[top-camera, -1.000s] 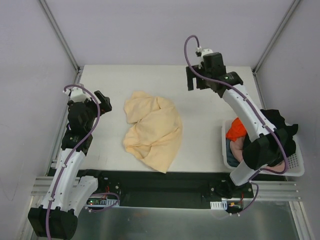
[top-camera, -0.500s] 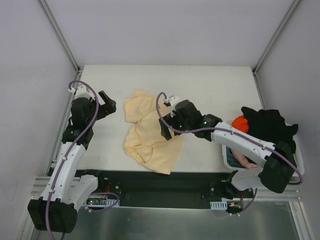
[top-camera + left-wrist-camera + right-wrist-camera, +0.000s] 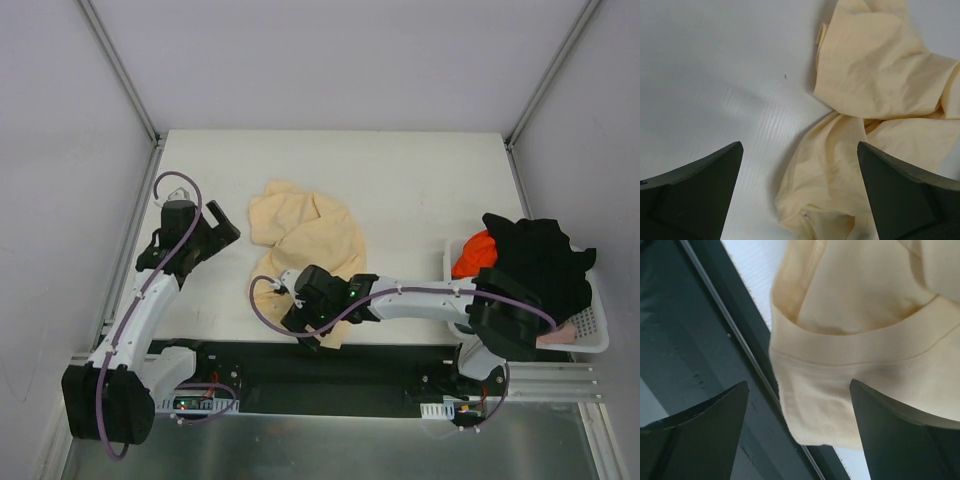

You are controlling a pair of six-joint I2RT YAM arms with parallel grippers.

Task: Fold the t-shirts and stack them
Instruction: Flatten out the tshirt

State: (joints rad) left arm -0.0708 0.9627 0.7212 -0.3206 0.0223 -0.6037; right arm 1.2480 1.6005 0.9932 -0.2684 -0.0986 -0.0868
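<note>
A large pale peach-yellow t-shirt (image 3: 312, 240) lies crumpled in the middle of the white table. Its near corner (image 3: 825, 405) hangs over the table's front edge, and my right gripper (image 3: 318, 332) stands open around it, one dark finger (image 3: 700, 425) on each side, not closed on the cloth. My left gripper (image 3: 222, 228) hovers open just left of the shirt; in the left wrist view the shirt (image 3: 875, 100) fills the right half, with folds reaching down between the fingers (image 3: 695, 190). A black t-shirt (image 3: 535, 255), an orange one (image 3: 475, 255) and a pinkish one (image 3: 565, 332) lie in the basket.
The white lattice basket (image 3: 590, 345) sits at the table's right front corner. A dark rail (image 3: 705, 315) runs under the front edge beside my right gripper. Grey walls and metal posts (image 3: 120, 70) enclose the table (image 3: 420, 190).
My right arm has swung from the table's far right, across the shirt, down to its near corner at the front edge. The left gripper has moved slightly nearer the shirt.
</note>
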